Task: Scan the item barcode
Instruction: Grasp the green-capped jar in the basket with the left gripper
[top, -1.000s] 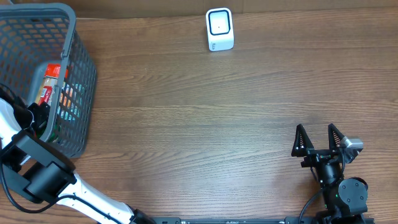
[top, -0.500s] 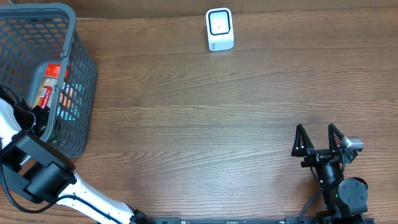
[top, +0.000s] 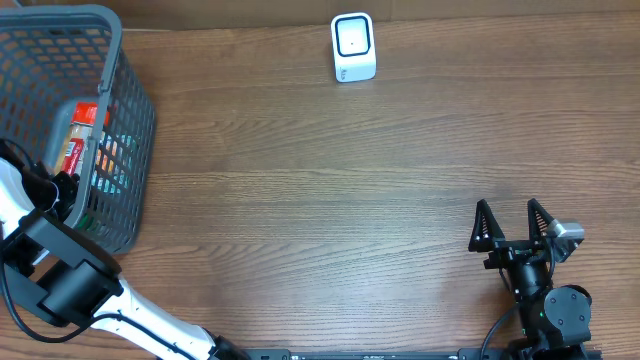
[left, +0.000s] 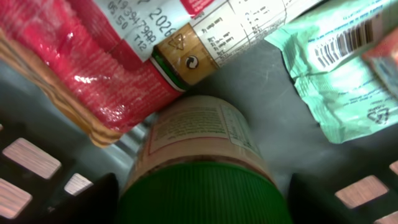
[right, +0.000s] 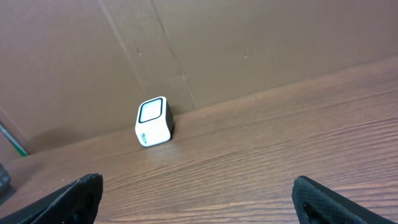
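Hardly anything has moved since a second ago: the left arm (top: 60, 280) keeps its place over the near corner of the basket (top: 120, 60), and its fingers have drawn in a little. That arm comes up from the near left edge of the table (top: 300, 200), bends over the basket's near wall and points its wrist down among the goods inside. The left gripper (left: 202, 199) stands fairly wide, with its dark fingers (left: 93, 199) on either side of the green lid (left: 202, 193) of a jar (left: 199, 137), but it does not have hold of the jar yet. The jar lies on the basket floor with its pale printed label facing up. A red packet (left: 93, 62) touches the jar's far end, and a pale green pouch (left: 336, 68) showing a barcode lies just beside it on the right. The white scanner (top: 353, 46) stands upright at the far edge of the table, well apart from the basket. The right gripper (top: 508, 207) rests near the right front corner, level and pointing toward the far edge, its jaws spread fully with nothing between them. Its camera looks across bare wood to the scanner and the cardboard wall (right: 249, 43) behind it.
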